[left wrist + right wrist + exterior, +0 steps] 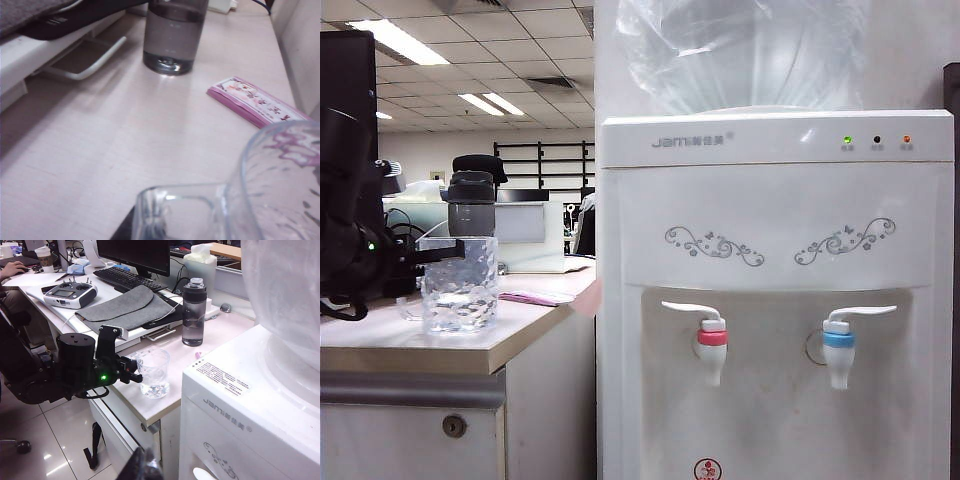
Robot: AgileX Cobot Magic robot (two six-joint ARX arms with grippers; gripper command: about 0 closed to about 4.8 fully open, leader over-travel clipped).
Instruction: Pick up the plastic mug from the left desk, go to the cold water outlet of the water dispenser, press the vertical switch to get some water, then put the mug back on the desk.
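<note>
While the plastic mug (459, 285) stands upright on the surface (440, 345) near its front edge, left of the water dispenser (775, 300), your left gripper (134, 371) has its jaws shut beside the mug's handle (175, 212). Right gripper (145, 467): shut on nothing.

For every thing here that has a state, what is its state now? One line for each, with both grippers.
plastic mug: upright on the left desk, apparently empty, handle not held.
left gripper: at the mug's side, shut on nothing.
right gripper: above the floor before the desk; shut on nothing.
grey bottle: upright, capped, behind the mug.
blue tap lever: not pressed, no water running.
red tap lever: not pressed.
green light: lit.
</note>
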